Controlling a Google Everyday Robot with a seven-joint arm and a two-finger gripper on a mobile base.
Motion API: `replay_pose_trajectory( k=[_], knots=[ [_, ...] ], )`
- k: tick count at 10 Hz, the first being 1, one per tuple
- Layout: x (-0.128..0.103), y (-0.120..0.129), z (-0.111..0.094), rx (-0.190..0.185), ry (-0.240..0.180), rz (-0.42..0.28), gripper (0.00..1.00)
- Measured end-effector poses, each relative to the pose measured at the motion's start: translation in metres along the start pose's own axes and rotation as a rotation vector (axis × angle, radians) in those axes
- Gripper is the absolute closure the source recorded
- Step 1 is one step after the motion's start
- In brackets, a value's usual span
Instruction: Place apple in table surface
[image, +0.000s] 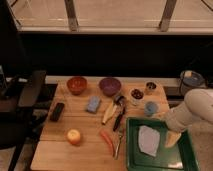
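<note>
Already the apple (74, 136) sits on the table surface (54, 153), toward the front left corner, with bare planks all around it; the carrot (106, 140) lies to its right and a dark block (57, 111) lies behind it, neither one touching it. The gripper (173, 139) hangs at the right well above the green tray (133, 159), just beside the pale cloth (148, 140) and well apart from the fruit. Whether it is spread or closed we cannot tell, and we see nothing that we could call a held thing. We judge the placing to be as good as done, so doing this step well is mostly a matter of leaving the fruit alone: we would lift the arm straight up from above the tray and keep it on the right side, sweeping over neither the carrot nor the utensils in the middle. If the apple had to be set down again, we would come from above, close across its widest girth, lower it until it meets the wood, and only then let go, since a round fruit rolls easily on flat planks. As to heading, the apple is near enough a ball that we find no long axis in it. We cannot make out the stem, so we cannot say which way it points.
</note>
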Motion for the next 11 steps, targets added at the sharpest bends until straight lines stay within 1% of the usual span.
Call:
replay_pose_trajectory(
  k=[9, 10, 11],
  knots=[
    [-0.001, 0.000, -0.001, 0.001, 0.005, -0.007, 0.20],
    [-0.004, -0.001, -0.003, 0.006, -0.003, -0.029, 0.20],
    [-0.016, -0.003, -0.009, 0.008, -0.022, -0.091, 0.20]
  ],
)
